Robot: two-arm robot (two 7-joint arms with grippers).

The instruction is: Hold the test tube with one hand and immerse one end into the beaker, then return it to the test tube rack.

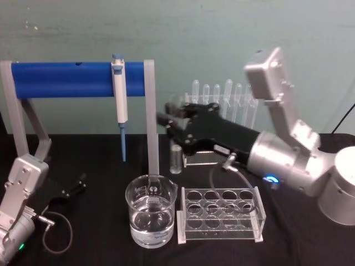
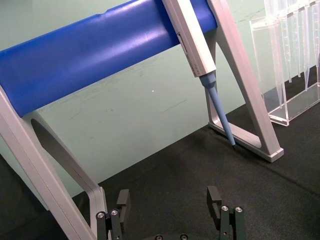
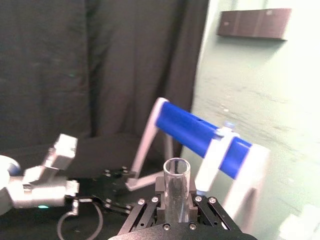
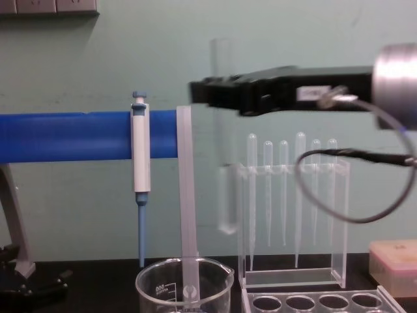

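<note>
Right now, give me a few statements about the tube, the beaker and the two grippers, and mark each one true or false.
1. The right gripper is shut on the test tube. True.
2. The test tube's lower end is in the beaker. False: in the chest view it hangs above the beaker's rim and off to one side.
3. The beaker holds clear liquid. True.
4. The left gripper grips the pipettor. False: it is open and low on the robot's left; the pipettor hangs from the blue bar.
5. The tube rack beside the beaker is full of tubes. False: its holes look empty.
</note>
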